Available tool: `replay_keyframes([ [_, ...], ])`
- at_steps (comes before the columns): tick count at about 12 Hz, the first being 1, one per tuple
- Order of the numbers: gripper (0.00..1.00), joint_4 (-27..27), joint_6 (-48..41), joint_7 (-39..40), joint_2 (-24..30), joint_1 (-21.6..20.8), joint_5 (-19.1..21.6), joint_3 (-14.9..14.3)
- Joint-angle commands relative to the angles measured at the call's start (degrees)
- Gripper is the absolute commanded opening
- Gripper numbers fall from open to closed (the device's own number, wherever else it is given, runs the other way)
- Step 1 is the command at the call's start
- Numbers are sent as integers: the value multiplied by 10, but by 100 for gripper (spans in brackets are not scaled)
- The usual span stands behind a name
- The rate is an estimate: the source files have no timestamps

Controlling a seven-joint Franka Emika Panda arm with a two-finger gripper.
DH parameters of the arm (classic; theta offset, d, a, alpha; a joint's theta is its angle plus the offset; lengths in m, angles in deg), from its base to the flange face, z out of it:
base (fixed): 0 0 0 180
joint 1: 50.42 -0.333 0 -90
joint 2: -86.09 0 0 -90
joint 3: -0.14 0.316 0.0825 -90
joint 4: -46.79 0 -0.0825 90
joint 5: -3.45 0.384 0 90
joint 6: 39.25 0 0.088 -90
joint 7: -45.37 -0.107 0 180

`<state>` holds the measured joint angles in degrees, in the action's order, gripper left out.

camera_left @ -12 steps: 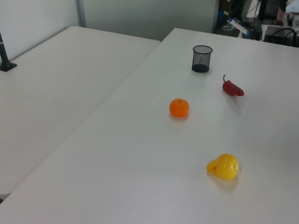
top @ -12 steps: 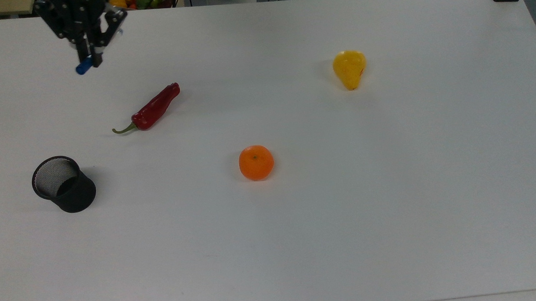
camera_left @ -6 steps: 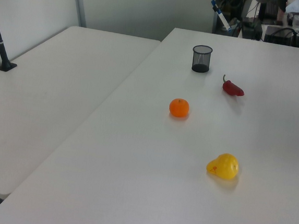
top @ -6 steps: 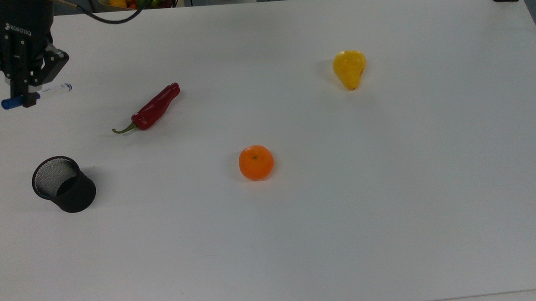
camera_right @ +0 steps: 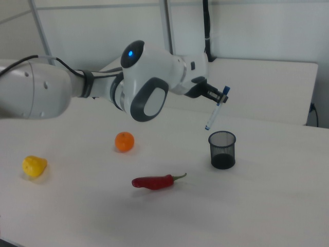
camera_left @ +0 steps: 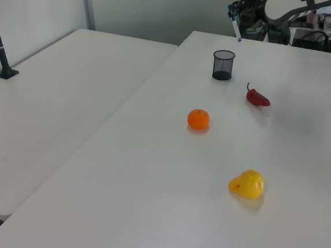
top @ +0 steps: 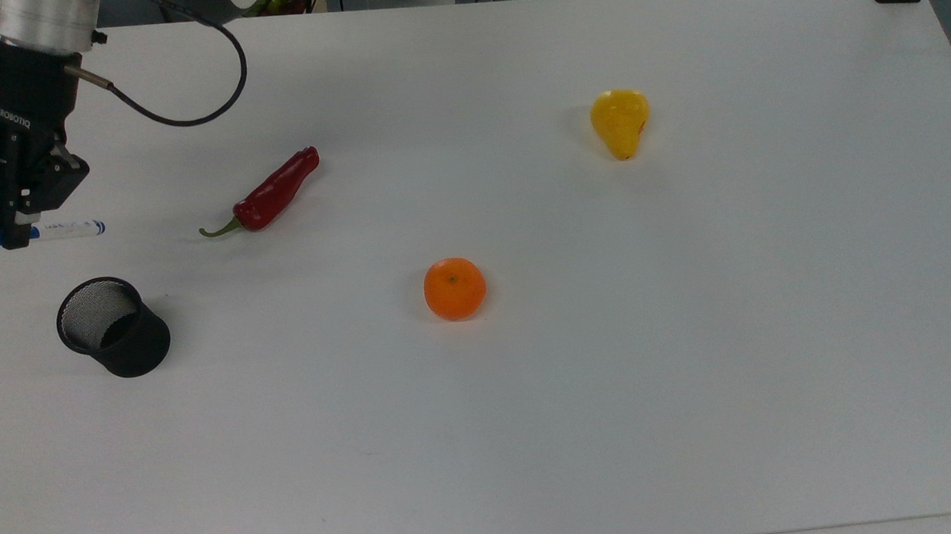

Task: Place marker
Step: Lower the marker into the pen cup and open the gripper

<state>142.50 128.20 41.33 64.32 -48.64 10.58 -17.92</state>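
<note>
The marker (top: 56,231) is a slim white pen with a blue cap, held in the air by my gripper (top: 15,233), which is shut on it near the cap end. In the right view the marker (camera_right: 214,113) hangs tilted, cap up, a little above and to the left of the black mesh cup (camera_right: 222,149), with the gripper (camera_right: 221,98) at its top. The top view has the cup (top: 114,325) below the gripper. In the left view the marker (camera_left: 234,23) is above the cup (camera_left: 223,64).
On the white table (top: 608,373) lie a red chili pepper (top: 271,193), an orange (top: 454,288) and a yellow pear (top: 620,122). The arm's black cable (top: 188,111) loops over the table's far left in the top view. A second table (camera_left: 58,91) adjoins it in the left view.
The gripper has carried the marker from the table's far edge toward the black mesh cup, down and to the left in the top view. The marker now points sideways in the top view.
</note>
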Motion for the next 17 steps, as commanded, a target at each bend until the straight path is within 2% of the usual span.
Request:
replay_keyframes([
  [1,0,-3,86,-14,-39,7,34,-1],
  [4,0,-7,152,-15,-79,12,38,3],
  [8,0,-44,162,-42,-120,13,40,4],
  [15,0,-44,172,-37,-148,9,33,7],
  [17,13,-40,171,-35,-148,8,32,11],
])
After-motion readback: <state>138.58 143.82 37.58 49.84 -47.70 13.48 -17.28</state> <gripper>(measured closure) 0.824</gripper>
